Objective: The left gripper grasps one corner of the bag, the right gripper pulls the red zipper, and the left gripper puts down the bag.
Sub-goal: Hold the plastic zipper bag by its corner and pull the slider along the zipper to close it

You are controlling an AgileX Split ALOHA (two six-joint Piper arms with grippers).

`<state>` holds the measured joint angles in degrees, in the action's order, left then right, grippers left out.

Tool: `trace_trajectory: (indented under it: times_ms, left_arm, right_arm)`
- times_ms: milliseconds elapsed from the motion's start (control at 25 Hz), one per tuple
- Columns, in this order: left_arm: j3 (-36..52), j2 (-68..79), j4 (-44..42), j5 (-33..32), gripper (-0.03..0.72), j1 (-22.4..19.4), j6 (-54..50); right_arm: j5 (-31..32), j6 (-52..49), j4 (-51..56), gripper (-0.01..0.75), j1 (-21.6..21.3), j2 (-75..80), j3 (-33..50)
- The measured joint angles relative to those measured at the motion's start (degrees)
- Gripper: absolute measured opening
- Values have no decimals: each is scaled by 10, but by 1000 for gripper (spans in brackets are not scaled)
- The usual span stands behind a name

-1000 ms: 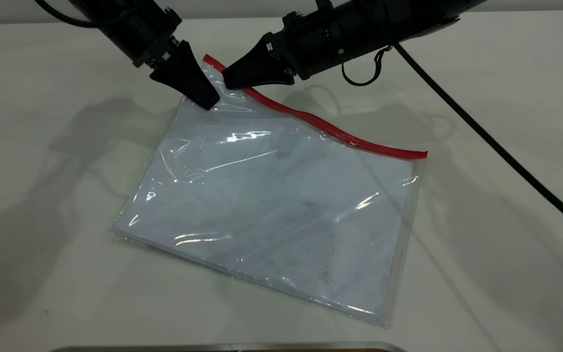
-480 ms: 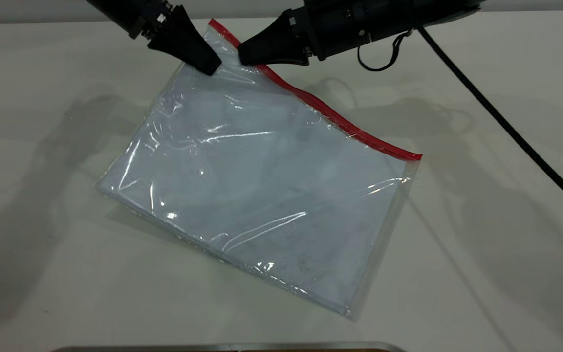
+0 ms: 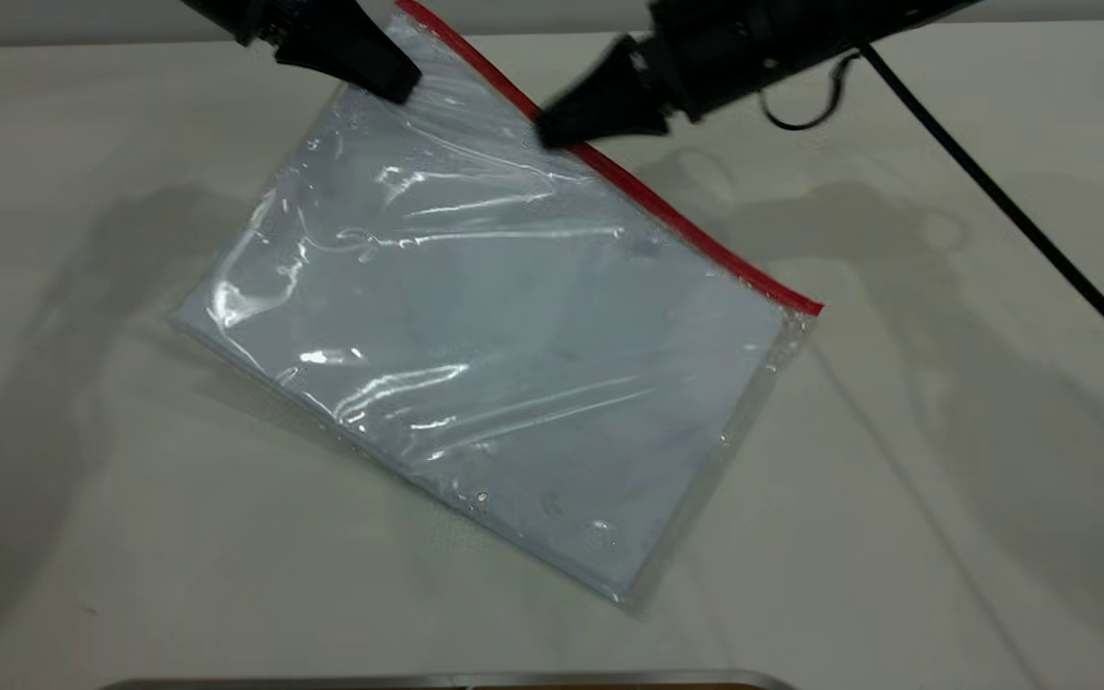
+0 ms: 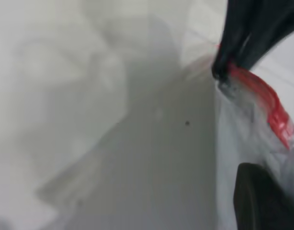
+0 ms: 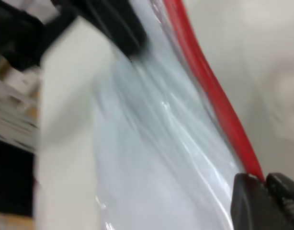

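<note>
While the bag (image 3: 475, 326) hangs tilted with its far corner lifted, its low corner near the front rests on the desk (image 3: 82, 537). The left gripper (image 3: 389, 81) is pinched tight on the bag's top corner, close to the end of the red zipper (image 3: 667, 216). That red strip runs down the bag's right edge. The right gripper (image 3: 552, 129) sits partway down the strip, and its pointed tips are closed on the red zipper. Both black arms reach in from the far side of the desk, slanting down toward the bag.
</note>
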<state>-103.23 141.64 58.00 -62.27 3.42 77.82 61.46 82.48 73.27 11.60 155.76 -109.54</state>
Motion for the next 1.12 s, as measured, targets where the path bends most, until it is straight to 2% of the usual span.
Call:
trace_trajectory:
  times_ms: [200,560,840,960,1120]
  left_arm:
    - [0,-6,14,1,51,-25,14]
    - [0,-9,15,1,51,-26,18]
    - [0,-9,15,3,51,-27,18]
    - [0,-10,16,9,51,-28,18]
    - [0,-11,15,19,51,-32,17]
  right_arm:
    - [-13,-38,-102,34,-37,6,2]
    - [16,-135,-268,38,-68,6,2]
    - [9,-143,-286,57,-70,6,-12]
    - [5,-149,-295,116,-70,7,-49]
    - [7,-170,-266,289,-72,11,-128]
